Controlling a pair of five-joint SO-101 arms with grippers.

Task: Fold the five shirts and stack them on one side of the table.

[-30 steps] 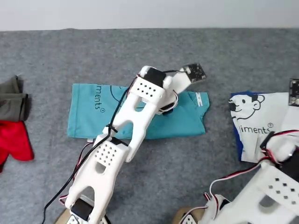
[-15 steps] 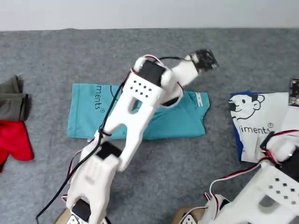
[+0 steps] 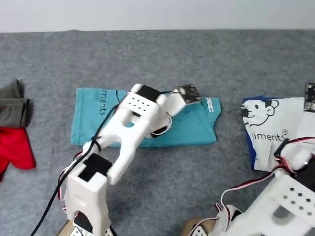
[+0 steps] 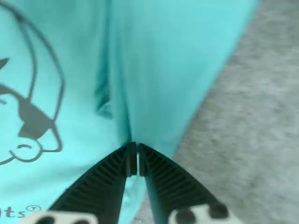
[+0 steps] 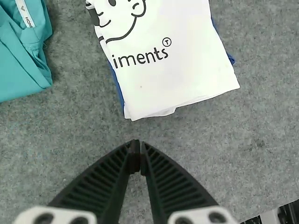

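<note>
we found the half-folded teal cotton shirt (image 3: pixel 88 118) lying flat across the middle of the grey felt-covered desk (image 3: pixel 197 59), its collar end towards the finished stack. the white left arm (image 3: pixel 133 123) hung over it, and in the left wrist view the left jaws were closed tip to tip, right on the teal cloth (image 4: pixel 177 70) near one long edge, where a soft crease ran up to meet them. we could not tell whether a thin pinch of fabric was caught between the tips.

the right jaws were likewise closed and held nothing. they hovered over bare felt just beside the folded white printed shirt (image 5: pixel 177 79), which sat on top of a folded blue shirt (image 5: pixel 117 88) at the side where the right arm (image 3: pixel 285 201) stood. a red shirt (image 3: pixel 15 147) and a dark olive-grey shirt (image 3: pixel 12 108) lay bunched at the far opposite edge.

we judged the teal shirt to be light, limp and not fragile. it would likely drape and slide on itself, and the felt might drag at it. a corner or a doubled hem looked like the best hold to us, with both layers nipped together near the edge so that the fold came over as one.
</note>
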